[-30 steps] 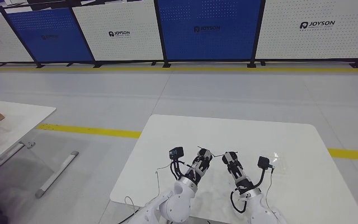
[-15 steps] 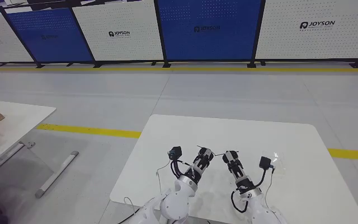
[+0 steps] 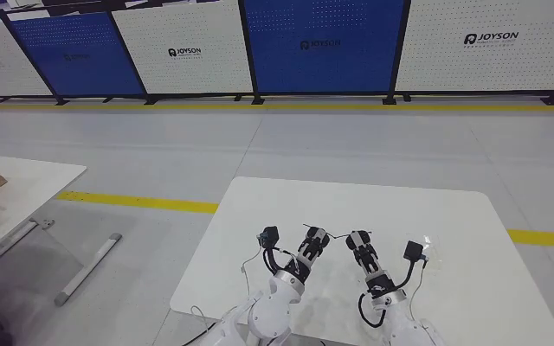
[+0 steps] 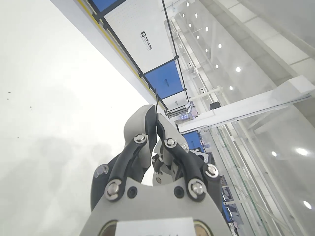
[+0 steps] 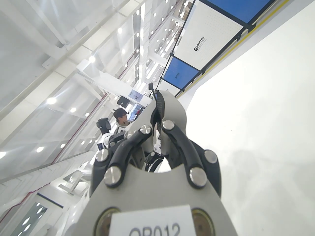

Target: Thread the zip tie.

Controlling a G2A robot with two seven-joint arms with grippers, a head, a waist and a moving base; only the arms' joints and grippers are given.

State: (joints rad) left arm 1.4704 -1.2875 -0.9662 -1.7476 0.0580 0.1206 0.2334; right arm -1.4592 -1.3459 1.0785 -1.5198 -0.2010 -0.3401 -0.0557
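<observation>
1. The left gripper [image 4: 155,117] is held above the white desk [image 3: 346,199], pinched fully closed on the black zip tie [image 4: 156,98]. The tie's thin tail sticks out past the fingertips.
2. The right gripper [image 5: 157,100], just beside the left one, is also clamped tight on the tie, whose square head pokes out.
3. A white printed label [image 5: 150,219] sits on the gripper base, and the wall panels [image 3: 182,43] behind carry logos.

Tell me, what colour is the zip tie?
Black. The zip tie shows best in the left wrist view, poking out of the left tool.
</observation>
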